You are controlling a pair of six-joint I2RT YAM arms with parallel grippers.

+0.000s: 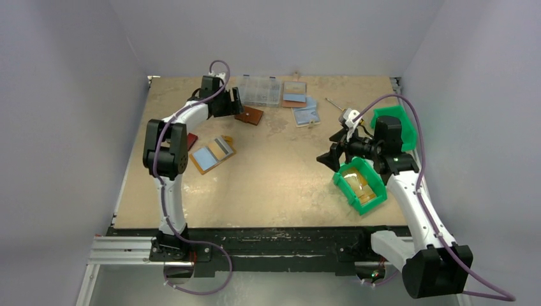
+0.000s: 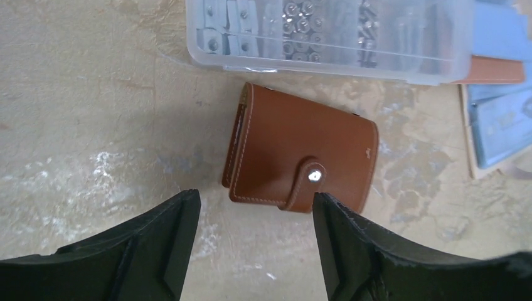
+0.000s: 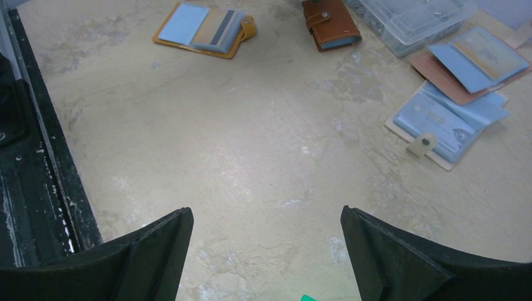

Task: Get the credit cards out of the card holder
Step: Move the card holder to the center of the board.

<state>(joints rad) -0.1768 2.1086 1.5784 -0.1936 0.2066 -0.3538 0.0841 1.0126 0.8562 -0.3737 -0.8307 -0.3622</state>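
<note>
Counts on the bench [image 1: 274, 204]:
- 1 shut brown holder [image 1: 249, 115], tab snapped
- 3 open holders showing blue cards
- 1 red wallet [image 1: 191, 141]
- 1 clear box [image 1: 260, 90]
- 2 green bins
- 2 arms

Open ones:
- The striped holder [image 1: 212, 153], with a blue card and a silver strip, is at 9 o'clock on the bench.
- The far holder [image 1: 294, 94] and the tabbed holder [image 1: 306, 115] are at 12–1 o'clock, touching or overlapping.

The red wallet is partly hidden under the left arm [image 1: 182, 118].

The near bin [image 1: 376, 191] is at 3–4 o'clock and has something flat and yellowish inside; can't tell what. The far bin [image 1: 408, 131] is at 2–3 o'clock, behind the right arm [image 1: 408, 197].

The holder sits at 11 o'clock on the bench. The clear box, full of small metal hardware, is just beside it at its 12 o'clock with only a narrow gap. The far holder is beyond the box at 1–2 o'clock. Nothing lies between the left jaws and the holder.

Left jaws are apart with nothing in them.
- In the wrist view the holder [image 2: 301, 150] lies skewed at their 12–1 o'clock, just past the tips and offset to the right side of the gap.
- Its near edge and snap tab [image 2: 312, 177] are level with the right fingertip [image 2: 325, 210]; can't tell if they touch.
- The left fingertip [image 2: 183, 210] is over bare bench, near the holder's left edge.

Right jaws are wide apart with nothing in them, over bare bench at 3 o'clock, just at the near bin's 10 o'clock. The holder [image 3: 329, 24] is well apart from them, at their 12–1 o'clock.
</note>
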